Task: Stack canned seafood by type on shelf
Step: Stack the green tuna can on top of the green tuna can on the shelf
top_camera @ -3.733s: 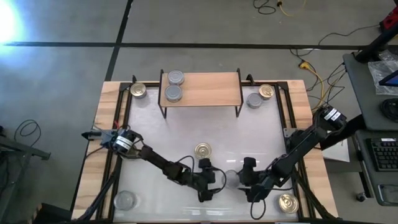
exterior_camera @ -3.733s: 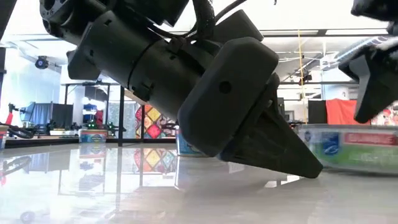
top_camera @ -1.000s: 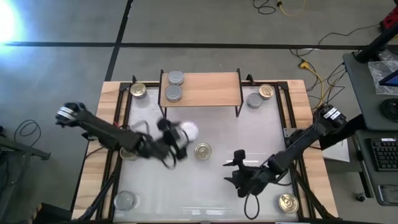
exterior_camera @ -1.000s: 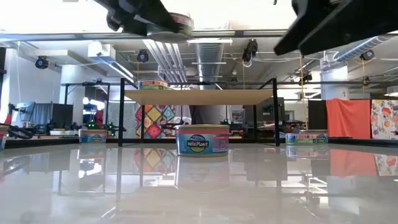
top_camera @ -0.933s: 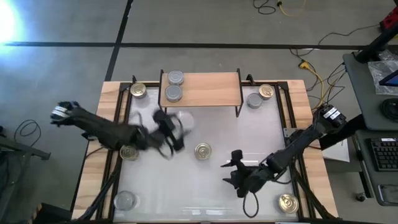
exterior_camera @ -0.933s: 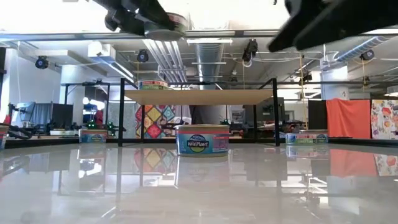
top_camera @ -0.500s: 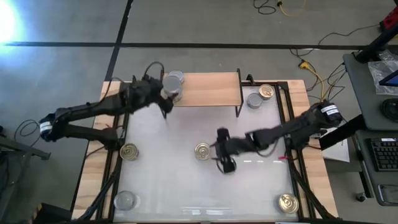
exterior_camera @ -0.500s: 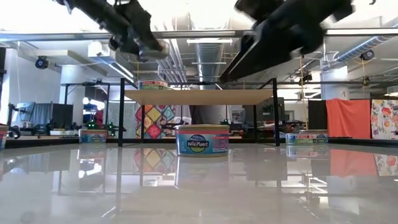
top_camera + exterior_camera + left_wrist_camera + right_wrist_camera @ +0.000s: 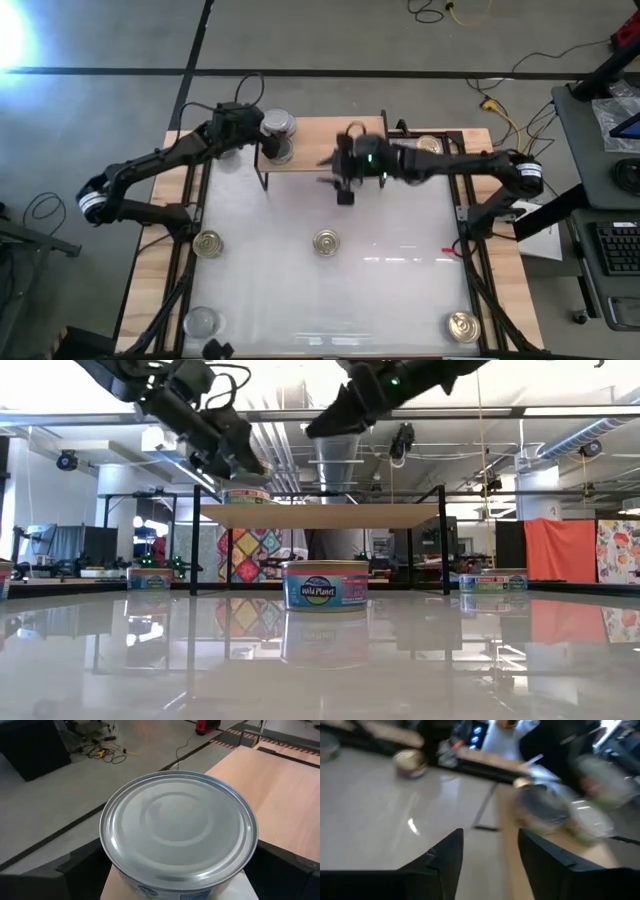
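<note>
Your left gripper (image 9: 262, 133) sits over the shelf (image 9: 325, 148) at its 9 o'clock end, pinching a silver-topped can (image 9: 178, 826) between its fingers (image 9: 80, 865), right by the silver cans (image 9: 281, 126) already on the board. Your right gripper (image 9: 345, 185) hangs at the shelf's front edge near 6 o'clock, fingers (image 9: 442, 865) spread and empty. A gold-topped can (image 9: 325, 241) rests on the table (image 9: 400, 290) at centre, with other cans around the edges.

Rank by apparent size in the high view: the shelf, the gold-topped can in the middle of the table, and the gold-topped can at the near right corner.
1. The shelf, by far the largest.
2. The near-right gold can and the middle gold can look about alike; I won't rank them.
</note>
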`<state>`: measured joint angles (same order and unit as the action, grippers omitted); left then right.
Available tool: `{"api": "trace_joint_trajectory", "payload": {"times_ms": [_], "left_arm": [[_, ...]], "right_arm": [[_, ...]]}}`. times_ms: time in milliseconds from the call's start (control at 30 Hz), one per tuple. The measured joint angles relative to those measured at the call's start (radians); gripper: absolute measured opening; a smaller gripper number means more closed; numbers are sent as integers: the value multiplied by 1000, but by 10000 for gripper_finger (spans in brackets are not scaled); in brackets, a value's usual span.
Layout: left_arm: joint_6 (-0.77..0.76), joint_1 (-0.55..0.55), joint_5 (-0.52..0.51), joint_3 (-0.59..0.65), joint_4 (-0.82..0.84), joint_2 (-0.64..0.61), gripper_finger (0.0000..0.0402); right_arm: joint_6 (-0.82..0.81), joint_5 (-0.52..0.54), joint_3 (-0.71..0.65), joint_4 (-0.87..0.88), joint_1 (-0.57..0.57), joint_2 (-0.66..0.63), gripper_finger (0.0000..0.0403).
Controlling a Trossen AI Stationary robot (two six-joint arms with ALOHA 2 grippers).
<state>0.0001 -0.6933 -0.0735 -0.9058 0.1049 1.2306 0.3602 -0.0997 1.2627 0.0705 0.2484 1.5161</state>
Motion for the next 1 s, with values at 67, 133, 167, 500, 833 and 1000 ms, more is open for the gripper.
{"api": "trace_joint_trajectory", "payload": {"times_ms": [67, 133, 167, 500, 833, 1000], "left_arm": [[1, -7, 33, -23, 6, 31, 375], [0, -10, 67, -45, 21, 65, 375], [-1, -11, 80, -56, 29, 80, 375], [76, -77, 111, -81, 48, 105, 373], [253, -199, 411, -81, 17, 128, 375], [265, -224, 431, -81, 39, 138, 375]], "right_arm": [[12, -23, 58, -7, 44, 26, 152], [29, -33, 115, -1, 81, 62, 131], [39, -33, 145, -3, 97, 86, 121], [-11, -123, 426, -13, 249, 317, 31], [-73, -380, 685, 6, 294, 562, 12], [-73, -432, 770, 17, 295, 606, 13]]}}
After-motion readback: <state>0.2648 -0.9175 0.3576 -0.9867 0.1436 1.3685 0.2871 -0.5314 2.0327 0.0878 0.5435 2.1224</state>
